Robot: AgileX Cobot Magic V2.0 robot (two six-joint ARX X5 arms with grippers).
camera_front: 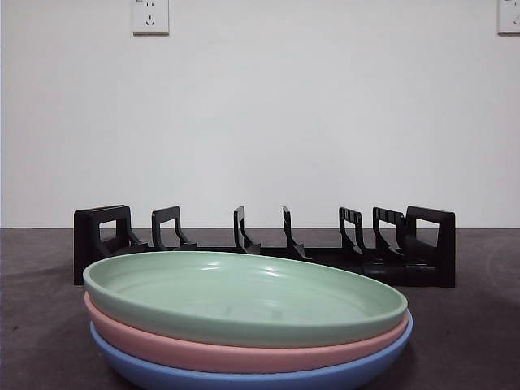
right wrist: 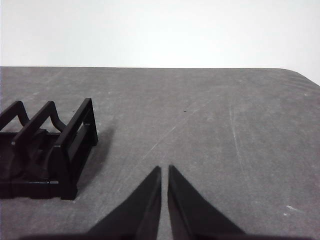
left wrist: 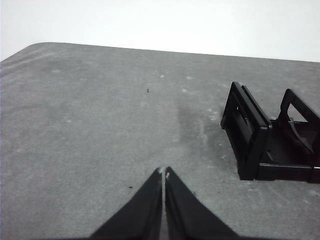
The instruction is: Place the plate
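A stack of three plates fills the near part of the front view: a green plate (camera_front: pixel 244 296) on top, a pink plate (camera_front: pixel 203 348) under it, a blue plate (camera_front: pixel 244 378) at the bottom. Behind the stack stands a black slotted rack (camera_front: pixel 264 244) with nothing in its slots. My left gripper (left wrist: pixel 163 172) hovers over bare table beside one end of the rack (left wrist: pixel 265 145), jaws shut and holding nothing. My right gripper (right wrist: pixel 164 170) hovers beside the other end of the rack (right wrist: pixel 50 150), jaws shut with nothing between them. Neither arm shows in the front view.
The grey table (camera_front: pixel 471 325) runs back to a white wall carrying two sockets (camera_front: pixel 150 16). The table's rounded far corners show in both wrist views.
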